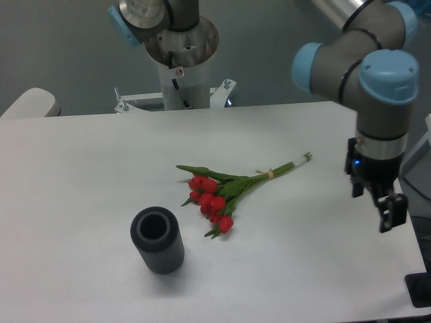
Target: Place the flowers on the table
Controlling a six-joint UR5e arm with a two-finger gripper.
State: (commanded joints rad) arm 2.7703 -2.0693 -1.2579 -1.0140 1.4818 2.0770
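The flowers, a bunch of red tulip buds with green leaves, lie flat on the white table near its middle. Their long stems point toward the back right and are tied by a pale band. My gripper hangs over the right side of the table, well to the right of the stem ends. It is open and empty, and apart from the flowers.
A dark grey ribbed cylinder vase stands upright to the front left of the flowers. The arm's base column stands behind the table's back edge. The table's right edge is close to the gripper.
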